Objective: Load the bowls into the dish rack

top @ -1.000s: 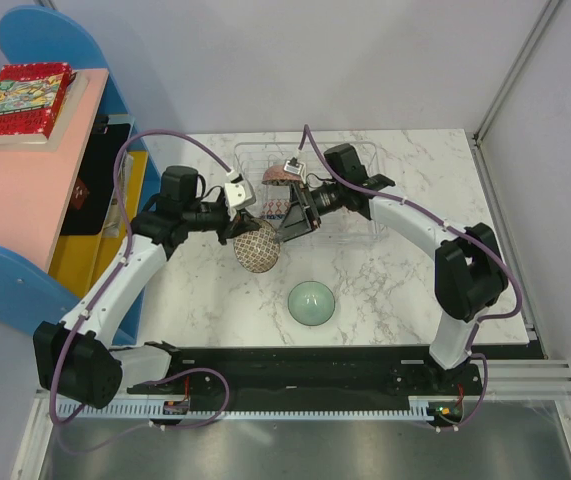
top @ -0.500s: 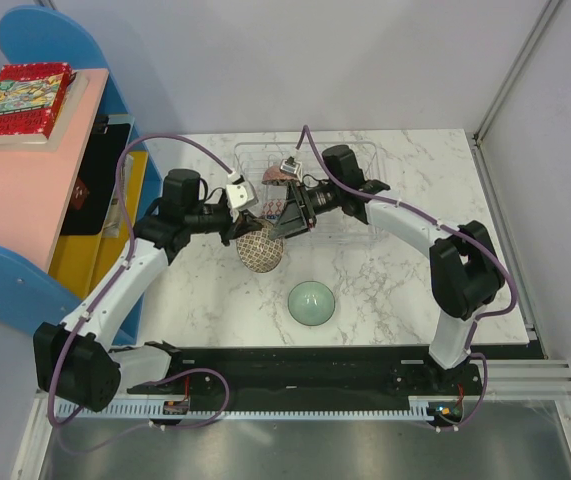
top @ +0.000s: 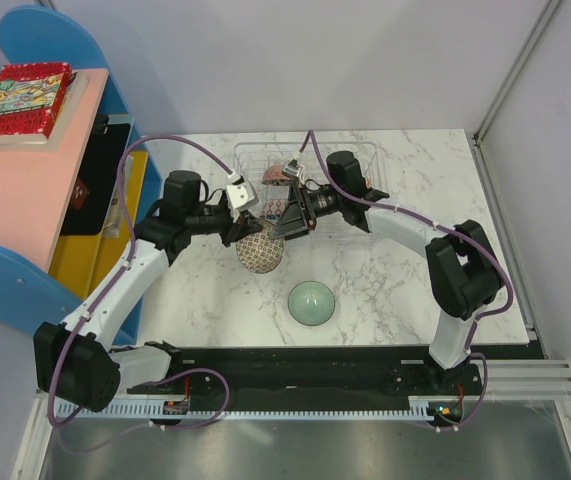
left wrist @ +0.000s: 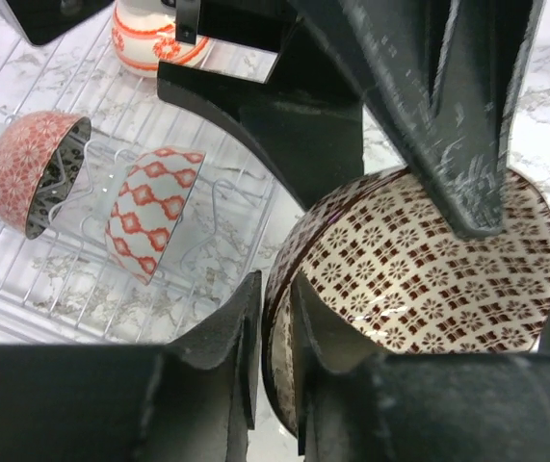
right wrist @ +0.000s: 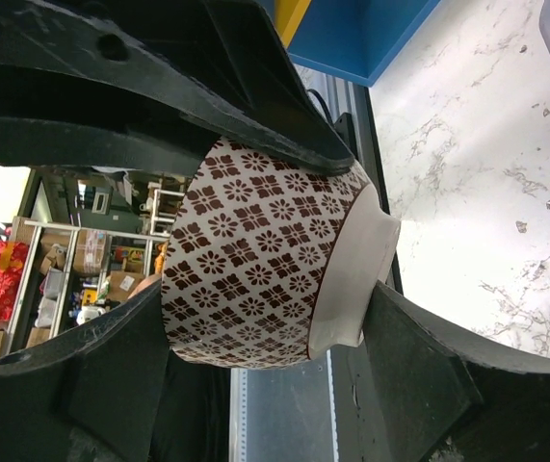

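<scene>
Closing in over the last second, the right gripper [top: 277, 230] has slid leftward until its fingers straddle the beige lattice-patterned bowl [left wrist: 419, 279], while the bowl itself has barely shifted. The left gripper [left wrist: 275, 327] is clenched on that bowl's rim, one finger inside the wall and one outside, holding it tipped on its side in the air above the desk [top: 395, 280], just in front of the dish rack [top: 363, 158]. In the right wrist view one finger lies along the bowl's patterned wall and the other sits close by its foot, but I cannot tell whether they are truly clamped or only resting there. This looks like a handover between the arms, with the rack lying on the right arm's side. Inside the rack an orange-red floral bowl [left wrist: 34, 168] and a red-diamond bowl [left wrist: 149, 217] already stand on edge between the ribs, and a pale mint-green bowl [top: 311, 302] sits upright on the desk, apart from both arms and not yet loaded. Next, the right gripper likely needs a firm squeeze before the left lets go, then a lift toward a free slot.
</scene>
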